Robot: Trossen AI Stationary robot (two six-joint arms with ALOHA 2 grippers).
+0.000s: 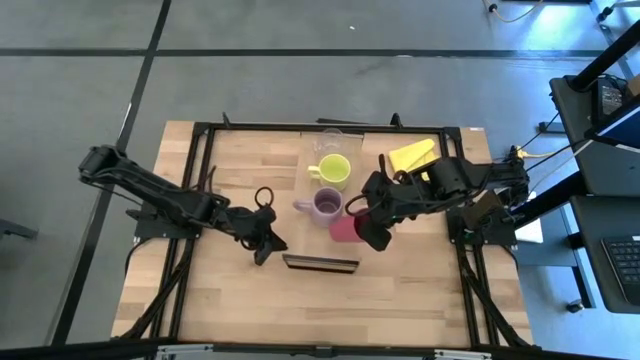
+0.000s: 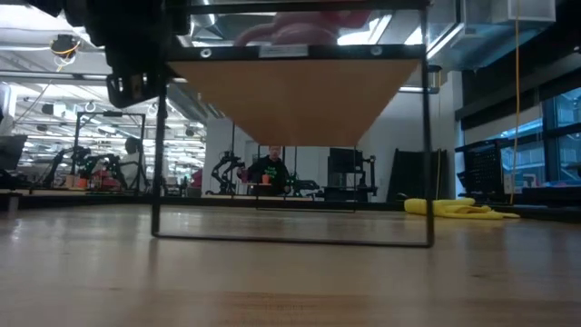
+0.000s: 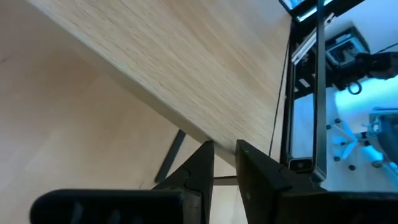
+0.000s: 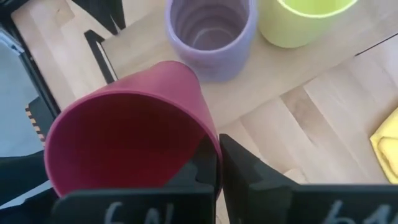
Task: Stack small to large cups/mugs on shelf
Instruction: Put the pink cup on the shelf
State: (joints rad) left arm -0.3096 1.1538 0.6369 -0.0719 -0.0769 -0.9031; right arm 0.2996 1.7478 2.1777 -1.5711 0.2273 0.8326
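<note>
**Red cup pinched by its rim at the shelf's near end**

My right gripper (image 4: 217, 163) has its two fingers closed down to a thin slit, with the rim of the red cup (image 4: 124, 140) caught between them: one finger inside the wall, the other outside. The cup hangs tilted, its mouth turned toward my wrist camera. From above, it sits at the front end of the row, just beside the purple mug (image 1: 326, 205), and I cannot tell whether its base touches the wood.

Beyond the red cup the purple mug (image 4: 211, 34) stands upright on the shelf (image 4: 292, 68), and past it the yellow-green mug (image 4: 308, 18), also upright. In the high view the clear glass cup (image 1: 331, 139) stands at the far end of the row, behind the yellow-green mug (image 1: 333, 171). The shelf runs from there toward the table's (image 1: 420, 290) front, its dark front edge (image 1: 320, 263) showing below the cups.

My left gripper (image 3: 225, 163) is out beside the shelf's front end, well above the table, its fingers nearly together with only a narrow gap and nothing between them.

A yellow cloth (image 1: 412, 156) lies on the table behind my right arm.
</note>
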